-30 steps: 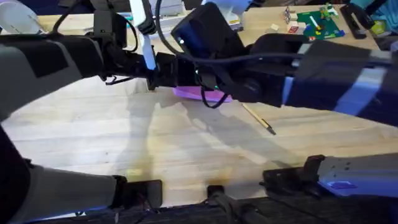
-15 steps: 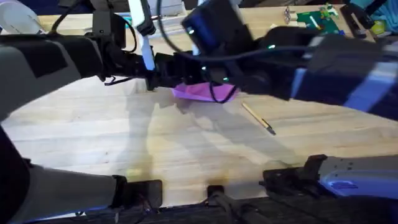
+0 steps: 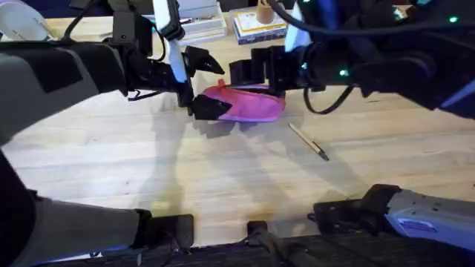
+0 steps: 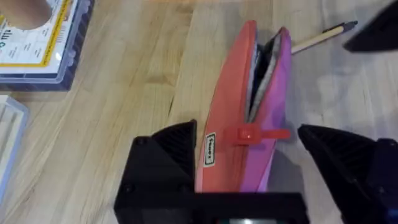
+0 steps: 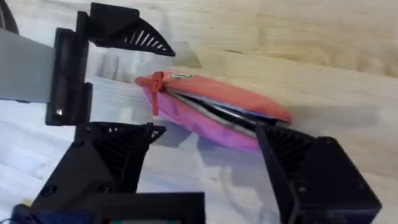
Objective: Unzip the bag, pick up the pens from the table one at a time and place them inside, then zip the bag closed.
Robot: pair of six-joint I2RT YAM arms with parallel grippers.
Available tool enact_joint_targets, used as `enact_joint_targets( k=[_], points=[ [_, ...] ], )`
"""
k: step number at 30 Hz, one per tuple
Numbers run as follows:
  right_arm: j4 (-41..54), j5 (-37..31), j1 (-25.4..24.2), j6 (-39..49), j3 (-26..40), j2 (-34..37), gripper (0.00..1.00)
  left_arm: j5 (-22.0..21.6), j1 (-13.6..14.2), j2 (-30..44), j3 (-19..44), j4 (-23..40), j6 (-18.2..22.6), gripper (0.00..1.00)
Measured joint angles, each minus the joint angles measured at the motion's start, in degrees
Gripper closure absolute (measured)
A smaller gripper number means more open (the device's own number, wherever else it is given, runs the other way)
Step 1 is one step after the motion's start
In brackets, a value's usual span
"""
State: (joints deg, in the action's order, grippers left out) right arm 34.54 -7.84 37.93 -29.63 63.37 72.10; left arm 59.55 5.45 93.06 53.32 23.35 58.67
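Pink bag (image 3: 245, 106) lies unzipped on the desk (image 3: 223, 178) between both released grippers, left (image 3: 202, 84) and right (image 3: 256, 74), so I judge the next move is picking the pen (image 3: 308, 141) beside it.

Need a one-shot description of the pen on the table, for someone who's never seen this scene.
On the wooden table, find the pink bag between the two grippers. The pen lies bare on the wood beside it, nearer the right arm's base. It is a thin tan stick with a dark tip.

Robotics lab, butcher-block table (image 3: 223, 178), white tray and plastic case, two robot arms
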Motion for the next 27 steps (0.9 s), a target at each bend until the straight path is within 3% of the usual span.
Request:
enact_joint_targets(
  k=[12, 14, 15, 22, 23, 27],
  points=[
    [0.9, 6.7, -3.0, 18.6, 0.3, -0.2, 0.005, 0.7, -1.2, -0.1, 0.0, 0.0, 0.0, 0.007],
    [0.9, 7.9, -4.2, 21.9, 0.3, -0.2, 0.004, 0.7, -2.6, -0.7, 0.0, 0.5, 0.0, 0.007],
    [-1.0, 8.8, -6.1, 27.6, 0.3, -0.2, 0.004, 0.7, -5.2, -2.9, 0.0, 1.0, 0.0, 0.007],
    [-9.7, 9.2, -8.3, 48.3, 0.3, -0.2, 0.004, 0.8, -11.6, -7.4, 0.0, 2.6, 0.0, 0.007],
    [-10.3, 9.6, -8.4, 61.4, 0.5, -0.2, 0.003, 0.8, -14.3, -7.4, 0.0, 3.7, 0.0, 0.007],
    [-10.0, 9.9, -8.4, 67.2, 0.5, -0.2, 0.004, 0.8, -15.1, -7.4, 0.0, 3.7, 0.0, 0.007]
  ],
)
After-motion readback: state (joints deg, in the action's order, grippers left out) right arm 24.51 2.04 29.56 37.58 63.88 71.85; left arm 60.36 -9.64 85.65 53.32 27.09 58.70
